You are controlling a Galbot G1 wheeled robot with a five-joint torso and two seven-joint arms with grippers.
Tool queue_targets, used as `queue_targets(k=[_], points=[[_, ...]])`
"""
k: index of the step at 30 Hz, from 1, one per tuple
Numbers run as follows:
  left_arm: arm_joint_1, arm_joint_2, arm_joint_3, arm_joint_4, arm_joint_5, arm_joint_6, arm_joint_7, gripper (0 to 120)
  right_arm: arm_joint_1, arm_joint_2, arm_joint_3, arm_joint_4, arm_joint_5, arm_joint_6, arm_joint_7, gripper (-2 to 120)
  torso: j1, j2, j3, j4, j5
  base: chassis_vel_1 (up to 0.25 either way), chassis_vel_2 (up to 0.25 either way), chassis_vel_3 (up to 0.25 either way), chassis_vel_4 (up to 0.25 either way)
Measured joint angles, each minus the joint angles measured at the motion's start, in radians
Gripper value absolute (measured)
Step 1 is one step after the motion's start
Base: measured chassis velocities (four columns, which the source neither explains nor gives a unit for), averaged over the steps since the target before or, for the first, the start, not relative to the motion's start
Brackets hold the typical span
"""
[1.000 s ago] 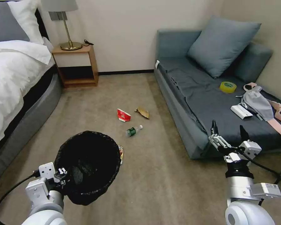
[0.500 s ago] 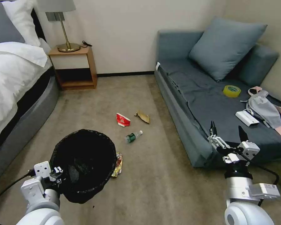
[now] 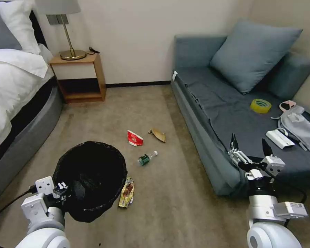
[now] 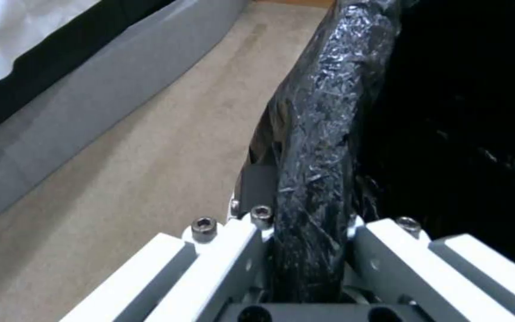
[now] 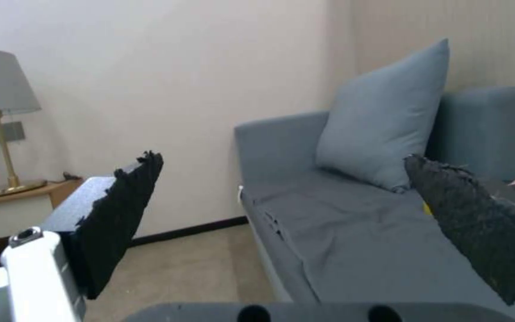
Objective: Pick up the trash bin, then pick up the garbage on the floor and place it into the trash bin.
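The left tool [image 3: 60, 193] pinches the bin [image 3: 90, 179] by its bagged rim; the slick bag could slip. The right tool [image 3: 249, 150] gapes wide and empty near the sofa [image 3: 210, 103].

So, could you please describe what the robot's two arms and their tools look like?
Both arms are white with rounded joints and black cables. The left tool is a white block with silver screws; the right tool has two black, rough-padded pointed fingers on silver linkages.

bin [image 3: 89, 179] front-L | wrapper [image 3: 126, 192] just R of bin | bottle [image 3: 147, 158], carton [image 3: 135, 138], paper [image 3: 157, 134] behind | sofa [image 3: 210, 113] R
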Motion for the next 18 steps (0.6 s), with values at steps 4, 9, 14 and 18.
queue_targets(k=[4,9,14,18], points=[[-0.004,0.0,-0.001,0.004,0.001,-0.001,0.0,2,0.003,-0.001,0.0,-0.006,-0.001,0.003,-0.005,100,0.0,0.0,0.0,0.0,0.0,-0.084,0.105,0.09,-0.086],[-0.012,0.0,-0.004,0.009,0.0,-0.002,0.001,2,0.007,-0.001,-0.001,-0.012,-0.001,0.013,-0.012,100,0.0,0.0,0.0,0.0,-0.0001,-0.09,0.101,0.091,-0.102],[-0.019,0.001,-0.011,0.015,0.0,-0.003,0.002,2,0.01,0.0,-0.002,-0.019,-0.005,0.031,-0.033,100,0.0,0.0,0.0,0.0,-0.0001,-0.074,0.079,0.08,-0.076],[-0.024,0.002,-0.021,0.018,-0.001,-0.003,0.005,2,0.013,0.001,-0.005,-0.024,-0.005,0.041,-0.043,100,0.0,0.0,0.0,0.0,-0.0001,-0.022,0.029,0.032,-0.018]])
